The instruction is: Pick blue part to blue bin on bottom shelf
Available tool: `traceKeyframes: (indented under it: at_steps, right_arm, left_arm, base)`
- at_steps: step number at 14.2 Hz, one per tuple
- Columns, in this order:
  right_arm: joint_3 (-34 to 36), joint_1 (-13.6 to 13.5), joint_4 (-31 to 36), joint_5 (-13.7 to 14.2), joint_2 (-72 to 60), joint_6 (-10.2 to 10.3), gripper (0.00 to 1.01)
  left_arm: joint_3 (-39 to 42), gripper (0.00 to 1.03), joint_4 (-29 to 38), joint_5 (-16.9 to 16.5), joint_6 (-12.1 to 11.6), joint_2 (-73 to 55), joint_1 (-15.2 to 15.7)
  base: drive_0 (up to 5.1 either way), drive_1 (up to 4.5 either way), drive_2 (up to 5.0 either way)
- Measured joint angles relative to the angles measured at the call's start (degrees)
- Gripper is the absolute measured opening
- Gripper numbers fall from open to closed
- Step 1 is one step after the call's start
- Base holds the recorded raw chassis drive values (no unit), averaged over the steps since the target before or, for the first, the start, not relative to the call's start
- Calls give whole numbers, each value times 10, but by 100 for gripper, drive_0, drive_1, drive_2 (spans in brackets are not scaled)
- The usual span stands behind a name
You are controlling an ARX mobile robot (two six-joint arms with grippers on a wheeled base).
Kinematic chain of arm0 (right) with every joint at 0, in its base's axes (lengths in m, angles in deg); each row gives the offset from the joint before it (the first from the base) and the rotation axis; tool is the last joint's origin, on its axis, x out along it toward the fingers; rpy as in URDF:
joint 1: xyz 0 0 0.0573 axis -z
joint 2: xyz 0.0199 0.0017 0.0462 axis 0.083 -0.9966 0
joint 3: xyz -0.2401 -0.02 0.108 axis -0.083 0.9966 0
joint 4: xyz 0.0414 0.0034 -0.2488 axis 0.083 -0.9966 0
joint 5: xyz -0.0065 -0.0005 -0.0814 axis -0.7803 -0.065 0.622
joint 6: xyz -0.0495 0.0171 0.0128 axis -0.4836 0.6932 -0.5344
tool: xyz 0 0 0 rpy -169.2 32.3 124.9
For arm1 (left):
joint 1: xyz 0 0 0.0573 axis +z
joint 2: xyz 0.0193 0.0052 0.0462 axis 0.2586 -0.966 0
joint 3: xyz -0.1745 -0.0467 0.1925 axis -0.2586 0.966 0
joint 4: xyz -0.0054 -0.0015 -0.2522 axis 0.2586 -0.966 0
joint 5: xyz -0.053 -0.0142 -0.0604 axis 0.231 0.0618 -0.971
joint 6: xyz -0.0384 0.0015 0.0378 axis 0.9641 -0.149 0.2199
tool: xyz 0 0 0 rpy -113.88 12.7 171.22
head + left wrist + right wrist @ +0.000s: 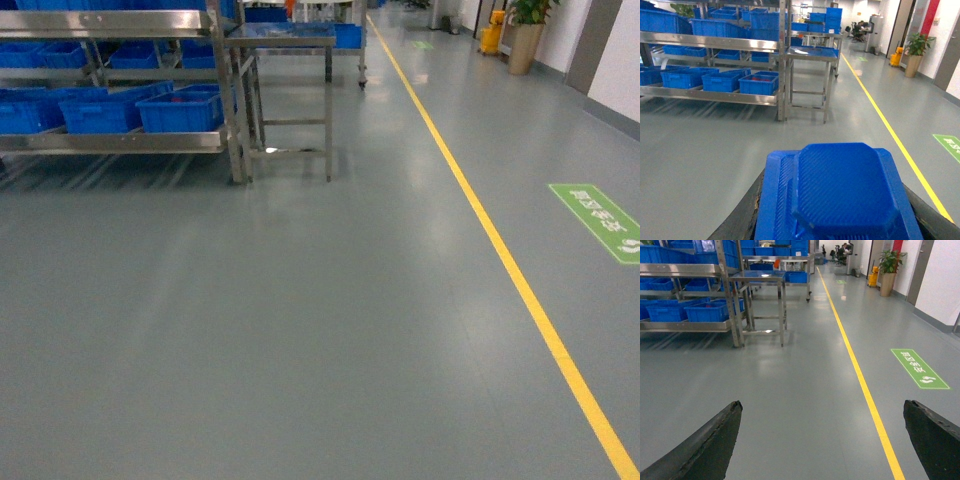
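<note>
Blue and finely ribbed, the blue part (840,195) fills the bottom of the left wrist view: a flat moulded plastic piece with a raised octagon-like panel on top of a wider base, its surface covered in a fine woven texture. It sits between the dark fingers (737,222) of the left gripper (837,210), which show at either lower corner pressed against its sides, so the jaws are clamped on the part and hold it above the floor.

In the right wrist view the right gripper (822,440) has its two black fingers (705,445) wide apart at the frame's lower corners, with nothing but floor between them.

Neither gripper shows in the head view, which looks over the grey floor (300,330). A yellow line (500,250) runs diagonally along it, with a green floor sign (600,222) just to its right.

Farther off, on the left, stands the steel rack. Its bottom shelf (110,142) carries a row of blue bins (180,110) side by side; in the left wrist view the nearest one (759,83) has something red inside, too small to make out. A small steel table (285,95) stands just beside the rack's right end. A potted plant (525,30) stands at the far right wall.
</note>
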Motion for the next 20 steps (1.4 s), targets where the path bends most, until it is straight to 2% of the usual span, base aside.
traceKeyframes:
  at_steps: [20]
  right_arm:
    - [0,0,2,0,0,0,98]
  left_arm:
    - [0,44,-2,0,-2,0,0]
  base:
    - [-2,408,-413]
